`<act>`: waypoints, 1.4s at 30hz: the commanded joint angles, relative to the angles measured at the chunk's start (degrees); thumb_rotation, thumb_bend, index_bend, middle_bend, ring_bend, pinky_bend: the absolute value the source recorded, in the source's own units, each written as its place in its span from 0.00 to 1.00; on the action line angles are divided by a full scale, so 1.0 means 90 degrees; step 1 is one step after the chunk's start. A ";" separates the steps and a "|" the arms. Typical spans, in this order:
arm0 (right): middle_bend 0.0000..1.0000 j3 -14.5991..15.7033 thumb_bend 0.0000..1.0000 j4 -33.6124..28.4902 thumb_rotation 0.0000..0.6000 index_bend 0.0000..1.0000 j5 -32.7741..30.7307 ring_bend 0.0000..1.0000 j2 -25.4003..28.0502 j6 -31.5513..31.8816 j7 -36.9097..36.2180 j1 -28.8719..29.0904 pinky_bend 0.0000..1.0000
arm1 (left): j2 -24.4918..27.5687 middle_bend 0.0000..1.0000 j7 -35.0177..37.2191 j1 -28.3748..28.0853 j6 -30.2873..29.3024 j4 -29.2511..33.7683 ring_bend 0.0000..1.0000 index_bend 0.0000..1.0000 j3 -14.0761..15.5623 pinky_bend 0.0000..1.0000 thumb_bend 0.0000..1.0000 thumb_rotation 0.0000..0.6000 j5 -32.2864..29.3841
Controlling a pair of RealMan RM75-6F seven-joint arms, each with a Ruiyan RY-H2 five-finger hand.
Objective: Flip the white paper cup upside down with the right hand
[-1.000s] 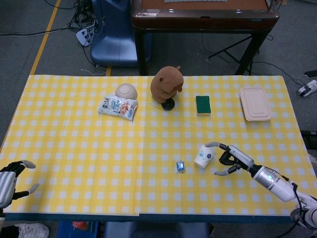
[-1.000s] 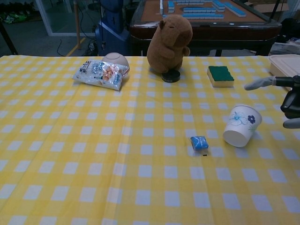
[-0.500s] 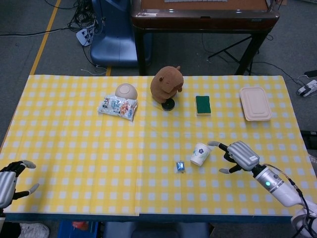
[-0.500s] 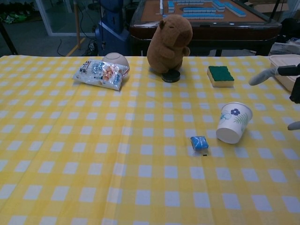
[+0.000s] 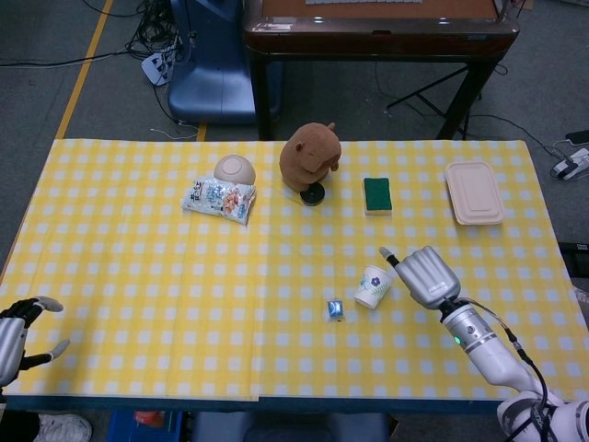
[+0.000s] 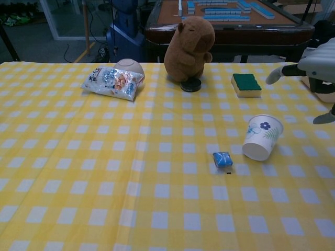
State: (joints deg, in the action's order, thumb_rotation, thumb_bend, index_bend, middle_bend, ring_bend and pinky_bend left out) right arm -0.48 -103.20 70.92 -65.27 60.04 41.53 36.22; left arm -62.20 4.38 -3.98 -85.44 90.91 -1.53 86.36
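left hand [image 5: 13, 333]: at the table's near-left corner, fingers apart, holding nothing.
snack bag [image 5: 219, 198]: far side, well away from both hands.
blue packet [image 5: 336, 309]: just left of the cup.
white paper cup [image 5: 375, 286]: tilted on the cloth, just left of the right fingertips, apart from them.
right hand [image 5: 428, 275]: raised beside the cup, fingers [image 6: 274, 76] spread, empty.
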 commanded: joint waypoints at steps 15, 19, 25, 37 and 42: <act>1.00 0.0055 0.00 0.0044 1.00 0.22 -0.0460 1.00 -0.0626 -0.0482 0.0601 0.0351 1.00 | 0.0013 0.36 0.0009 0.0015 -0.0030 0.0003 0.32 0.47 -0.0001 0.44 0.17 1.00 0.0018; 1.00 0.0053 0.00 0.0199 1.00 0.25 -0.0556 1.00 -0.0767 -0.0560 0.0647 0.0424 1.00 | 0.0008 0.36 -0.0002 0.0013 -0.0023 0.0001 0.32 0.47 -0.0002 0.44 0.17 1.00 0.0011; 1.00 0.0041 0.00 0.0379 1.00 0.27 -0.0697 1.00 -0.0977 -0.0693 0.0735 0.0566 1.00 | 0.0006 0.36 0.0002 0.0012 -0.0012 -0.0009 0.32 0.47 -0.0010 0.44 0.17 1.00 -0.0009; 1.00 0.0092 0.00 0.0566 1.00 0.34 -0.1027 1.00 -0.1241 -0.0801 0.1043 0.0799 1.00 | 0.0019 0.36 0.0048 0.0021 -0.0016 -0.0021 0.32 0.47 -0.0021 0.44 0.17 1.00 -0.0032; 1.00 0.0134 0.00 0.0567 1.00 0.36 -0.1193 1.00 -0.1280 -0.0799 0.1176 0.0869 1.00 | 0.0022 0.36 0.0050 0.0023 -0.0017 -0.0018 0.32 0.47 -0.0023 0.44 0.17 1.00 -0.0033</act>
State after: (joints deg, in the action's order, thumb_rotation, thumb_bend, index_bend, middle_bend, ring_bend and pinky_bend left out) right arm 0.62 -98.11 60.38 -76.71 52.85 51.93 43.91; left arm -62.00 4.84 -3.77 -85.59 90.76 -1.74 86.07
